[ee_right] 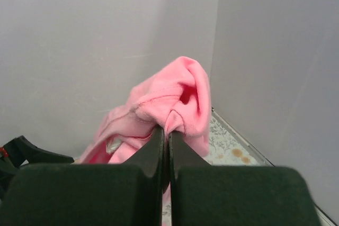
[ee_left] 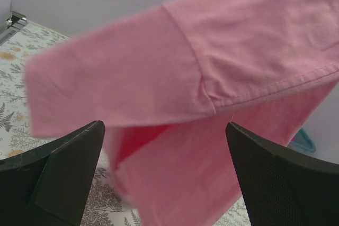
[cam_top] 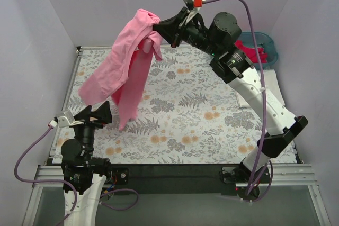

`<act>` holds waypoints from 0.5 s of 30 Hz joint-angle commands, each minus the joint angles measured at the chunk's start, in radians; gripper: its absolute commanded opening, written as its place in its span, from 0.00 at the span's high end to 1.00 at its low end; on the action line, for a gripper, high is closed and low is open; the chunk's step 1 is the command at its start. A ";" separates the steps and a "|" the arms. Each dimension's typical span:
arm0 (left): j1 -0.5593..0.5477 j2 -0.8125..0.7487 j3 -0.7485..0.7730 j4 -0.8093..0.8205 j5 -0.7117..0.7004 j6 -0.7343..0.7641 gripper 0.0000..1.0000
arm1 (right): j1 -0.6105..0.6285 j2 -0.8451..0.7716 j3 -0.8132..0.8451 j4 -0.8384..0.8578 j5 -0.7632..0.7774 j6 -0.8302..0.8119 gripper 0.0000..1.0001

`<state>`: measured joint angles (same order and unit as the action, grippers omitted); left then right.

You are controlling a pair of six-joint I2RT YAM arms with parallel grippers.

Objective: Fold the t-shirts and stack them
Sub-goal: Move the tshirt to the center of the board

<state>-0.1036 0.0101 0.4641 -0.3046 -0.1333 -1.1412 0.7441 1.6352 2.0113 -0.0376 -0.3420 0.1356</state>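
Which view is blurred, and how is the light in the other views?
Left wrist: the light pink t-shirt is soft, its left edge smeared, while the left fingers look sharper. Right wrist: the right fingers are dark and slightly soft; the shirt is clear. Top external: even light, no glare.

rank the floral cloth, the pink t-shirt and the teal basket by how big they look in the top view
1. floral cloth, spread across most of the view
2. light pink t-shirt, held up nearer the camera by the right gripper, so perhaps enlarged
3. teal basket, partly hidden behind the right arm
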 commanded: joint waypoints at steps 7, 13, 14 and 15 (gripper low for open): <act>-0.005 0.034 -0.018 0.022 0.029 0.018 0.09 | -0.038 -0.313 -0.701 0.120 0.592 0.042 0.99; -0.005 0.065 -0.031 0.047 0.047 0.018 0.10 | -0.205 -0.451 -1.175 -0.003 0.732 0.199 0.63; -0.005 0.073 -0.031 0.048 0.053 0.017 0.10 | -0.236 -0.452 -1.197 -0.027 0.739 0.199 0.46; -0.008 0.083 -0.031 0.050 0.063 0.012 0.10 | -0.247 -0.452 -1.224 -0.071 0.754 0.173 0.33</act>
<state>-0.1070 0.0612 0.4400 -0.2722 -0.1024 -1.1381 0.5404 1.2320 0.8326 -0.0521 0.2874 0.2756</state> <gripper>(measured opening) 0.905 0.513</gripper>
